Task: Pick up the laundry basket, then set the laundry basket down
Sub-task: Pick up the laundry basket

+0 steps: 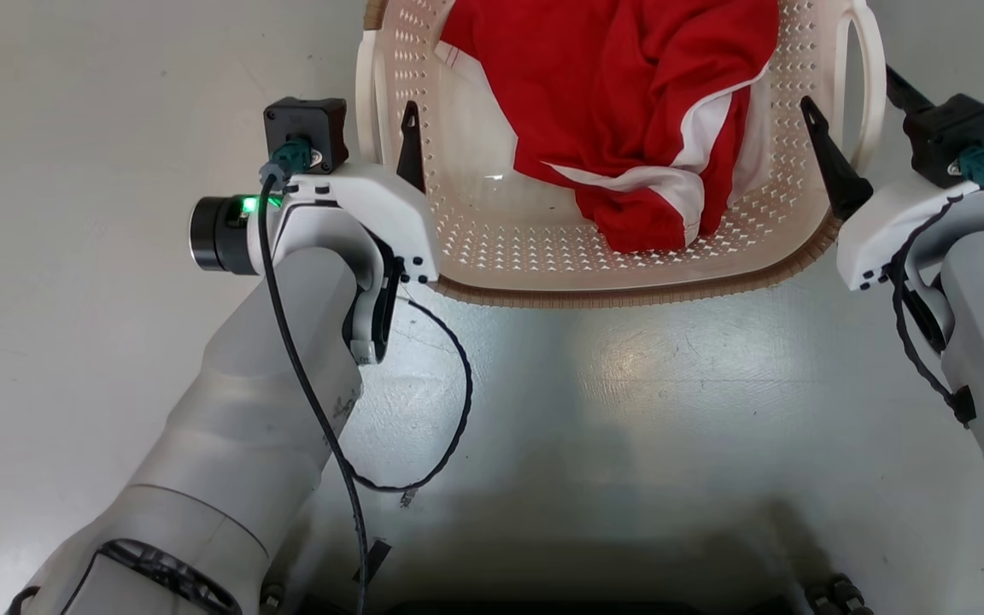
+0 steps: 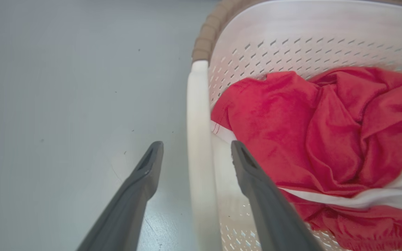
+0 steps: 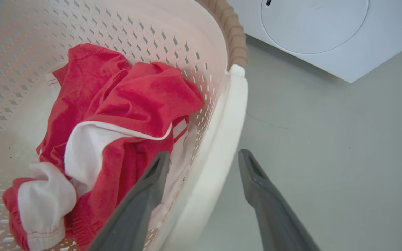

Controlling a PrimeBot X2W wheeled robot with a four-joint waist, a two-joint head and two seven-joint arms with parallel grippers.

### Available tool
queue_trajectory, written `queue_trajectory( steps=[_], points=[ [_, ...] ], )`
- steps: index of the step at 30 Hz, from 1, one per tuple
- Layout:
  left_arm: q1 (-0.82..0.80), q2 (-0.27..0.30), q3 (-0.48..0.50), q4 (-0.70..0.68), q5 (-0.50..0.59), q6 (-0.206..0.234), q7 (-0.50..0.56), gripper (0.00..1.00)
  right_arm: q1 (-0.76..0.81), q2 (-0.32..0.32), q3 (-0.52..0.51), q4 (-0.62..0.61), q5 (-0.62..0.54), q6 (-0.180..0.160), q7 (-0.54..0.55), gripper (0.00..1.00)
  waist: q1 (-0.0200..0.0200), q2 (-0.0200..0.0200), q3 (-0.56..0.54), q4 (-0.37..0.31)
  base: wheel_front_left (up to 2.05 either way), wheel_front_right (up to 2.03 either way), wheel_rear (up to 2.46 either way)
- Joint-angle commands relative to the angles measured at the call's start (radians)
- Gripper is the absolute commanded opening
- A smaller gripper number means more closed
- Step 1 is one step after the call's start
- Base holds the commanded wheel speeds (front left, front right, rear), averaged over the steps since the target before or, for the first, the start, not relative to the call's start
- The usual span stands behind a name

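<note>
End effectors astride laundry basket handles

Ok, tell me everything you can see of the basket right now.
The basket is cream-white perforated plastic, rounded-rectangular, with a brown woven-look rim and a white loop handle on each side. It stands upright, seemingly on the grey floor, holding a crumpled red-and-white garment. The left fingers straddle the left handle, one inside, one outside; the right fingers straddle the right handle likewise. Both pairs look open, not clamping.
</note>
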Motion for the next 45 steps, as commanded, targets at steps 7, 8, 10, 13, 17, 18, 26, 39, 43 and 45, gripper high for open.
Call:
queue_trajectory(
  steps=[7, 8, 10, 13, 17, 18, 26, 39, 43, 45],
  points=[
    [-0.014, 0.02, -0.009, 0.001, -0.016, 0.013, -0.006, 1.0, 0.017, 0.01, 0.025, -0.008, 0.004, 0.006, -0.014, 1.0, 0.0, 0.0, 0.023, 0.0, 0.0, 0.0, 0.0],
    [-0.016, 0.02, -0.011, 0.003, -0.016, 0.013, -0.006, 1.0, 0.014, 0.01, 0.027, -0.006, 0.004, 0.006, -0.014, 1.0, 0.0, 0.0, 0.024, 0.0, 0.0, 0.0, 0.0],
    [-0.018, 0.02, -0.015, 0.006, -0.018, 0.014, -0.006, 1.0, 0.01, 0.012, 0.03, -0.003, 0.006, 0.006, -0.014, 1.0, 0.0, 0.0, 0.025, 0.001, 0.0, 0.0, 0.0],
    [-0.021, 0.02, -0.02, 0.007, -0.021, 0.016, -0.006, 1.0, 0.005, 0.015, 0.033, 0.0, 0.008, 0.006, -0.014, 1.0, 0.0, 0.0, 0.025, 0.001, 0.0, 0.0, 0.0],
    [-0.023, 0.02, -0.022, 0.009, -0.021, 0.017, -0.006, 1.0, 0.005, 0.018, 0.035, -0.002, 0.012, 0.006, -0.014, 1.0, 0.0, 0.0, 0.025, 0.001, 0.0, 0.0, 0.0],
    [-0.024, 0.02, -0.022, 0.01, -0.02, 0.016, -0.006, 1.0, 0.005, 0.018, 0.036, -0.003, 0.013, 0.006, -0.014, 1.0, 0.0, 0.0, 0.025, 0.0, 0.0, 0.0, 0.0],
    [-0.029, 0.02, -0.016, 0.02, -0.011, 0.014, -0.006, 1.0, 0.005, 0.019, 0.043, 0.0, 0.019, 0.006, -0.014, 1.0, 0.0, 0.0, 0.028, -0.004, 0.0, 0.0, 0.0],
    [-0.036, 0.02, -0.014, 0.037, -0.002, 0.01, -0.006, 1.0, 0.002, 0.025, 0.043, 0.008, 0.032, 0.006, -0.014, 1.0, 0.0, 0.0, 0.026, -0.01, 0.0, 0.0, 0.0],
    [-0.037, 0.02, -0.018, 0.056, -0.01, -0.005, -0.006, 0.0, 0.004, 0.037, 0.037, 0.022, 0.054, 0.006, -0.014, 0.0, 0.0, 0.0, 0.027, -0.016, 0.0, 0.0, 0.0],
    [-0.041, 0.02, -0.016, 0.057, -0.01, -0.002, -0.006, 0.0, 0.003, 0.038, 0.035, 0.027, 0.059, 0.006, -0.014, 0.0, 0.0, 0.0, 0.028, -0.016, 0.0, 0.0, 0.0]
  ],
)
